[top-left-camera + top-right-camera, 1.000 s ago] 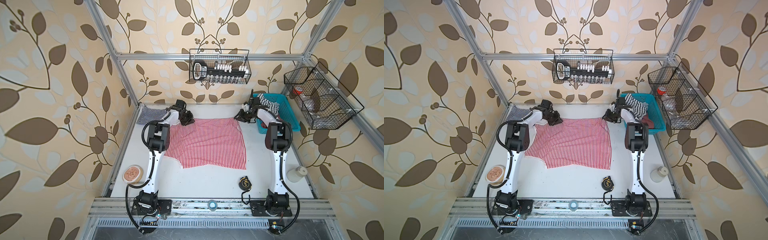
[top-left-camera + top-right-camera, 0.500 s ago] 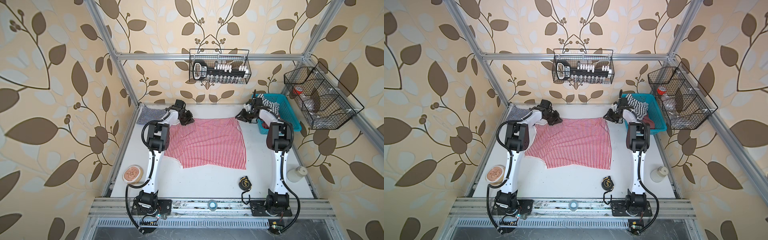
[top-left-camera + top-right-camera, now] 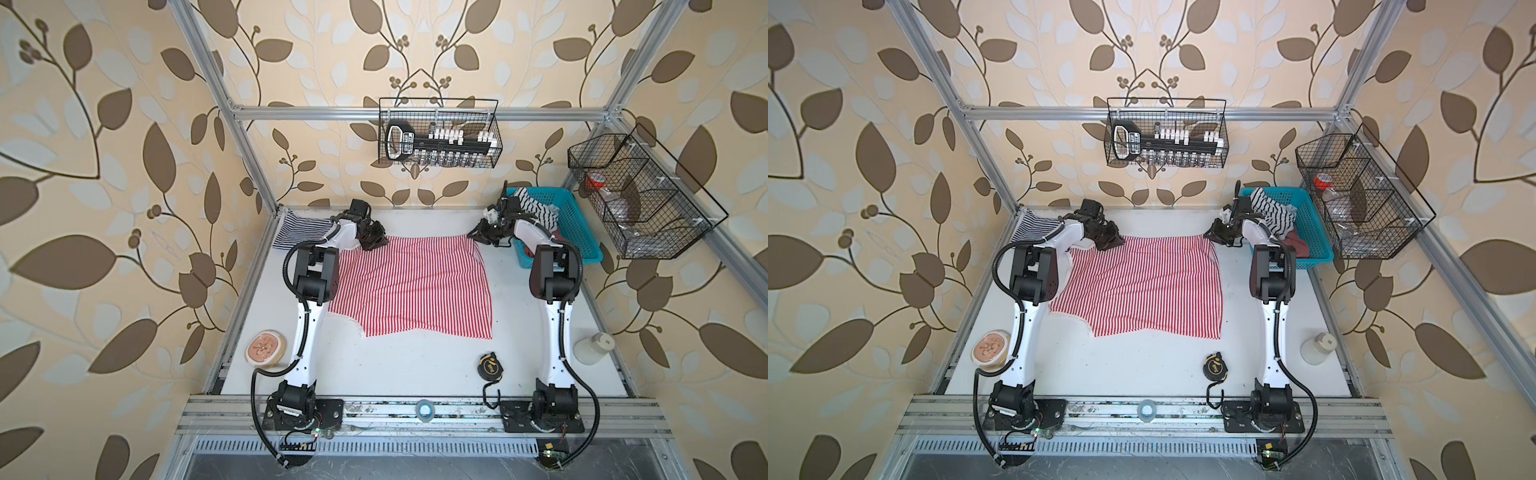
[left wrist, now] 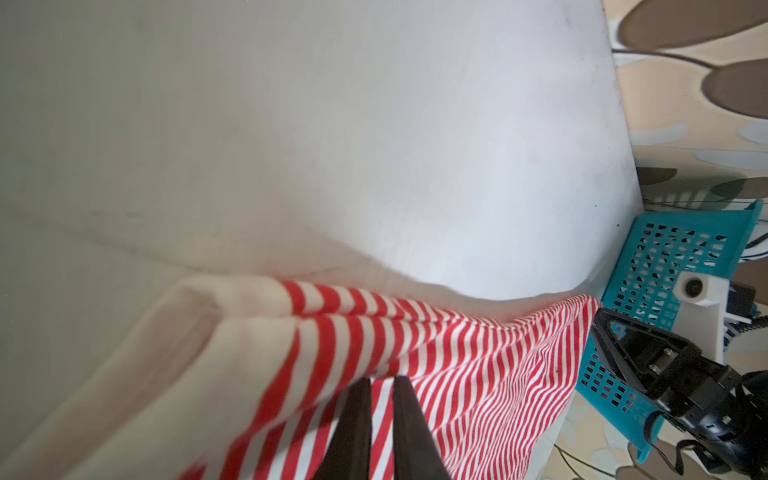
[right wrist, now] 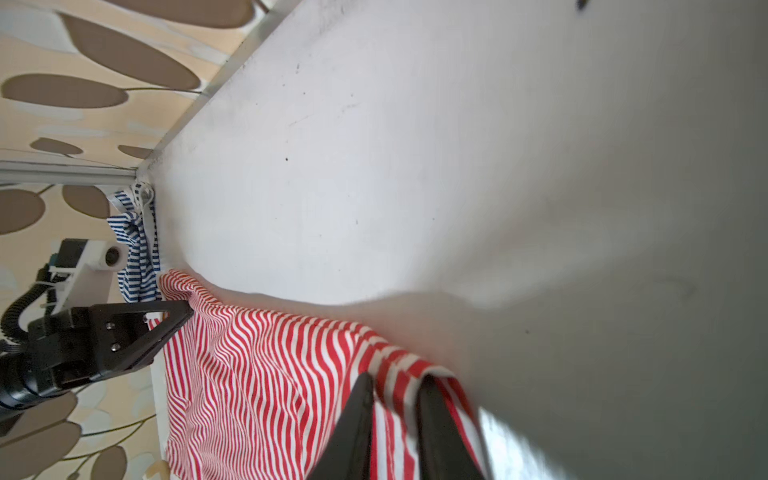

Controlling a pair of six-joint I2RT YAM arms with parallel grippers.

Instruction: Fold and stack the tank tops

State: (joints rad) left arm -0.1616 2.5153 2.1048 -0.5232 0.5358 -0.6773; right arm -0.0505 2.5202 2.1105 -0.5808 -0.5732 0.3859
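Left gripper (image 3: pixel 374 243), just right of the navy-and-white tank top (image 3: pixel 297 235) in the far-left corner, pinches the far-left corner of the red-and-white tank top (image 3: pixel 411 286), spread mid-table. Right gripper (image 3: pixel 476 237) pinches its far-right corner; only wrist views show cloth between the jaws.

The tank top (image 3: pixel 411 286) on table (image 3: pixel 415 365) — basket (image 3: pixel 579 232) behind-right.

Bright, even light; tank top (image 4: pixel 478 365) seemingly blurred close-up.

Red-striped top (image 4: pixel 478 365) in left tool (image 4: pixel 381 384)
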